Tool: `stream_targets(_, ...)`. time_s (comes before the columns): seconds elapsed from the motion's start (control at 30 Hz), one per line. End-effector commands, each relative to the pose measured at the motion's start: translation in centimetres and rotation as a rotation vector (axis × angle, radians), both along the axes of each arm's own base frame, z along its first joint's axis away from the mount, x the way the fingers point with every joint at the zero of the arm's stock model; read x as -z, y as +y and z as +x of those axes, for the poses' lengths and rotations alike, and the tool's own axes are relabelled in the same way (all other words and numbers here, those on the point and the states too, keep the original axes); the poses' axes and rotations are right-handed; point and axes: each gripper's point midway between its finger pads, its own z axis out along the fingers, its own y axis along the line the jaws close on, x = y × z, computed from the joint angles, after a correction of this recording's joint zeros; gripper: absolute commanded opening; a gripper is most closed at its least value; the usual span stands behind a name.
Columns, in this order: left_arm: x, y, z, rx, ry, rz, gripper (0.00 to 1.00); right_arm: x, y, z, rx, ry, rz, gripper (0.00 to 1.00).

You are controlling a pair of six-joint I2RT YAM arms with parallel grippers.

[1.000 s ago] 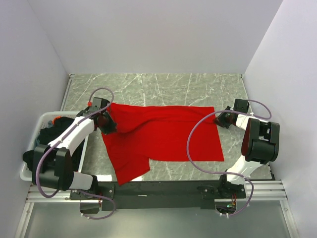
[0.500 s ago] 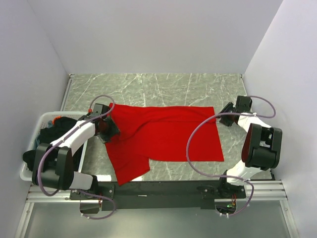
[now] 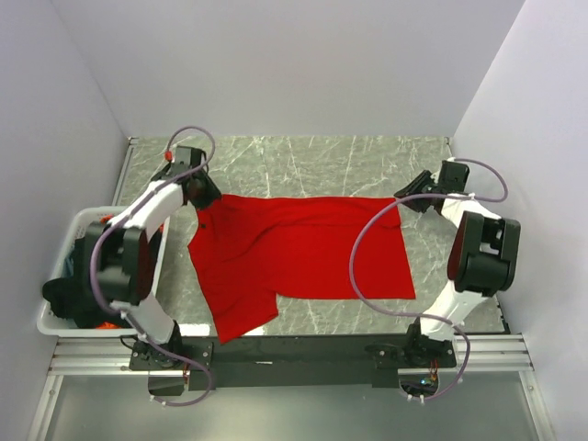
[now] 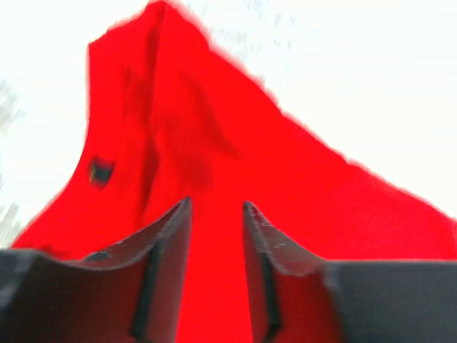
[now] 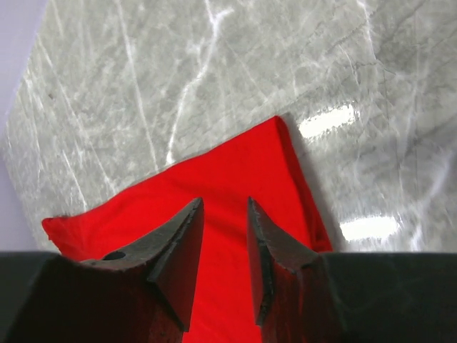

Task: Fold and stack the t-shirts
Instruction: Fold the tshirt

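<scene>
Red shirt (image 3: 303,253) lies spread out across the middle of the frame on the grey marble worktop (image 3: 303,165), with one sleeve trailing down toward the lower left. Up at its upper left corner sits the left end effector (image 3: 204,196). In the blurred wrist view its two fingers (image 4: 168,246) stand apart with red cloth showing through the gap, and nothing looks pinched between them. A small dark mark shows on the cloth to the left there. Over at the shirt's upper right corner is the right end effector (image 3: 409,201), also spread. Its wrist view shows the dark fingers (image 5: 178,243) parted above the cloth, with the corner of the shirt just beyond them and bare marble past that. At the left edge of the frame is the white basket (image 3: 48,323), half hidden under the left arm, with black shirts (image 3: 57,296) heaped in it and spilling over its near left side.
</scene>
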Motion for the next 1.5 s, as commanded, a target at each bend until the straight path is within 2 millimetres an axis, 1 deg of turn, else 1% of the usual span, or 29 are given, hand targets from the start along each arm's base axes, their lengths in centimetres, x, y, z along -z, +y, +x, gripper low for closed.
stream_targets(0.0, -0.3, 0.5, 3.8, 0.000, -0.054, 0.048, 0.38, -0.4, 0.6, 1.8, -0.027, -0.023, 0.034, 0.37)
stream_targets(0.03, 0.8, 0.7, 4.5, -0.003, -0.033, 0.058, 0.35, 0.5, 0.6, 2.0, -0.030, -0.005, 0.042, 0.36)
stream_targets(0.07, 0.5, 0.7, 5.5, -0.006, -0.050, 0.061, 0.34, 0.8, 0.7, 2.1, -0.033, 0.005, 0.044, 0.36)
stream_targets(0.1, 0.9, 0.9, 5.9, -0.007, -0.041, 0.064, 0.34, 0.9, 0.6, 2.4, -0.031, 0.009, 0.045, 0.36)
stream_targets(0.13, 2.5, 1.1, 6.3, -0.010, -0.008, 0.071, 0.32, 1.8, 0.7, 2.4, -0.034, 0.030, 0.048, 0.36)
stream_targets(0.17, 2.5, 1.3, 6.9, -0.013, -0.011, 0.075, 0.32, 2.3, 0.6, 2.4, -0.030, 0.047, 0.052, 0.36)
stream_targets(0.2, 3.1, 1.6, 7.1, -0.018, 0.002, 0.086, 0.31, 2.4, 0.6, 2.7, -0.030, 0.050, 0.050, 0.36)
stream_targets(0.23, 4.1, 2.0, 7.5, -0.027, 0.022, 0.094, 0.30, 3.3, 0.5, 2.8, -0.020, 0.074, 0.052, 0.36)
stream_targets(0.27, 4.6, 2.4, 7.6, -0.033, 0.031, 0.098, 0.29, 3.7, 0.4, 2.7, -0.014, 0.091, 0.054, 0.36)
stream_targets(0.3, 5.3, 2.8, 7.6, -0.044, 0.048, 0.102, 0.29, 3.7, 0.3, 2.9, -0.011, 0.094, 0.050, 0.36)
stream_targets(0.37, 6.7, 3.9, 7.4, -0.071, 0.087, 0.108, 0.28, 4.9, 0.1, 2.8, 0.001, 0.134, 0.049, 0.36)
stream_targets(0.4, 7.2, 4.9, 7.1, -0.097, 0.110, 0.114, 0.27, 5.0, -0.2, 2.9, 0.014, 0.143, 0.043, 0.36)
stream_targets(0.53, 9.3, 6.4, 5.9, -0.132, 0.172, 0.118, 0.27, 6.4, -0.7, 2.7, 0.043, 0.191, 0.027, 0.36)
stream_targets(0.7, 11.1, 7.3, 5.4, -0.151, 0.230, 0.119, 0.27, 7.3, -1.3, 2.7, 0.059, 0.230, 0.004, 0.36)
stream_targets(0.83, 11.7, 6.6, 6.5, -0.134, 0.223, 0.084, 0.31, 7.8, -1.9, 3.1, 0.077, 0.243, -0.016, 0.36)
stream_targets(0.97, 10.5, 6.1, 8.6, -0.116, 0.178, 0.059, 0.37, 7.4, -2.1, 4.4, 0.062, 0.228, -0.021, 0.36)
stream_targets(1.0, 10.3, 6.0, 8.8, -0.106, 0.172, 0.053, 0.39, 6.8, -2.2, 5.0, 0.062, 0.211, -0.025, 0.36)
stream_targets(1.03, 9.4, 5.9, 9.6, -0.101, 0.150, 0.051, 0.46, 6.4, -2.3, 5.2, 0.056, 0.204, -0.035, 0.36)
stream_targets(1.1, 8.4, 6.0, 10.1, -0.091, 0.126, 0.059, 0.52, 5.3, -2.3, 5.6, 0.048, 0.179, -0.045, 0.36)
stream_targets(1.13, 6.9, 6.1, 10.5, -0.092, 0.094, 0.063, 0.59, 4.1, -2.2, 5.7, 0.039, 0.155, -0.056, 0.37)
stream_targets(1.2, 5.3, 6.2, 10.8, -0.087, 0.059, 0.071, 0.64, 3.1, -1.8, 5.4, 0.026, 0.134, -0.061, 0.39)
stream_targets(1.23, 3.7, 6.2, 10.8, -0.088, 0.030, 0.070, 0.69, 1.3, -1.6, 5.3, 0.019, 0.097, -0.071, 0.40)
stream_targets(1.27, 2.8, 6.1, 10.7, -0.085, 0.014, 0.069, 0.71, 0.7, -0.9, 5.1, 0.006, 0.080, -0.074, 0.41)
stream_targets(1.3, 2.0, 6.1, 10.5, -0.078, 0.001, 0.069, 0.73, 0.6, -0.2, 4.3, -0.005, 0.082, -0.066, 0.43)
stream_targets(1.33, 0.3, 5.8, 10.1, -0.073, -0.030, 0.072, 0.79, -1.3, 0.4, 4.1, -0.015, 0.036, -0.068, 0.44)
stream_targets(1.37, -0.5, 5.7, 9.8, -0.070, -0.040, 0.078, 0.81, -2.1, 1.8, 3.8, -0.043, 0.010, -0.067, 0.44)
stream_targets(1.4, -1.4, 5.1, 9.3, -0.050, -0.053, 0.090, 0.84, -1.7, 2.6, 2.8, -0.060, 0.019, -0.060, 0.45)
stream_targets(1.43, -3.1, 5.0, 8.6, -0.048, -0.083, 0.109, 0.85, -3.3, 3.4, 2.3, -0.073, -0.018, -0.066, 0.44)
stream_targets(1.47, -3.8, 4.7, 7.9, -0.039, -0.088, 0.127, 0.86, -3.7, 4.2, 1.8, -0.089, -0.030, -0.067, 0.44)
